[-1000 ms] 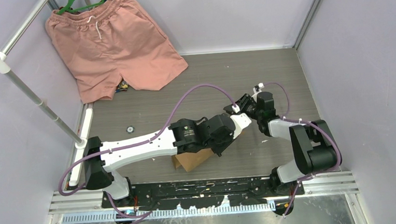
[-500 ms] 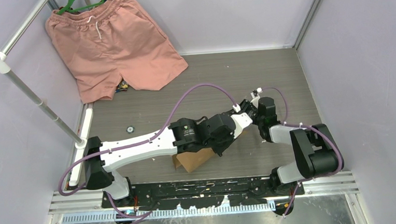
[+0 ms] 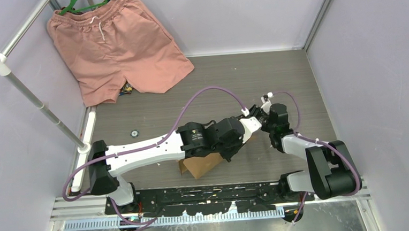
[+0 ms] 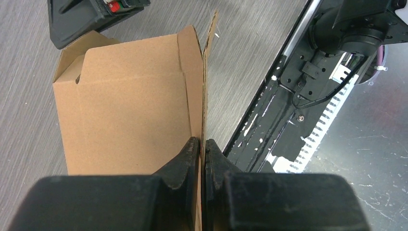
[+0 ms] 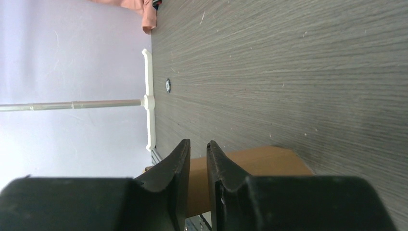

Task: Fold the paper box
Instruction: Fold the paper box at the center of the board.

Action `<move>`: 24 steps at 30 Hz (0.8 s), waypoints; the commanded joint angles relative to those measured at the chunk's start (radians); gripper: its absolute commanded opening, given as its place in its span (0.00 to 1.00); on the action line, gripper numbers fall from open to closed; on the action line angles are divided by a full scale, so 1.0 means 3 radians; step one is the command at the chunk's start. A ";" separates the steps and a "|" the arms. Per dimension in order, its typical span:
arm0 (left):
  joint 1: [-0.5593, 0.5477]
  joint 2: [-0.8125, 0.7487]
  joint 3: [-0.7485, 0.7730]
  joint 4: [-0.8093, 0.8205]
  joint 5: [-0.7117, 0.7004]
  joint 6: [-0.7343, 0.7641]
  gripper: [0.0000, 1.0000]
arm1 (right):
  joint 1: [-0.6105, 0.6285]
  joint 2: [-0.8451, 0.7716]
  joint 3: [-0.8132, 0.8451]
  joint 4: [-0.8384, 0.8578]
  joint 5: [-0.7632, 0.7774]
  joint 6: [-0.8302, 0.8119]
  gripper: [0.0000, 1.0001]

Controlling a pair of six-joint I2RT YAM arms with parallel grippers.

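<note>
Two sets of fingers work one paper box (image 3: 201, 163), which sits near the front middle of the tabletop (image 3: 296, 77).
My left fingers (image 4: 195, 147) pinch a thin upright edge panel, and the box's long axis runs straight out from them. My right fingers (image 5: 185, 149) stand narrowly apart, nothing visible between them, with the box beneath them. From above, my left arm (image 3: 140, 151) hides most of the box, so I cannot tell whether the right fingers touch it.
</note>
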 commanded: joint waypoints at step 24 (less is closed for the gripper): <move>0.0000 0.0057 0.0069 0.0233 0.0127 -0.0084 0.08 | 0.0157 -0.0396 -0.0403 0.0015 -0.0047 -0.0140 0.25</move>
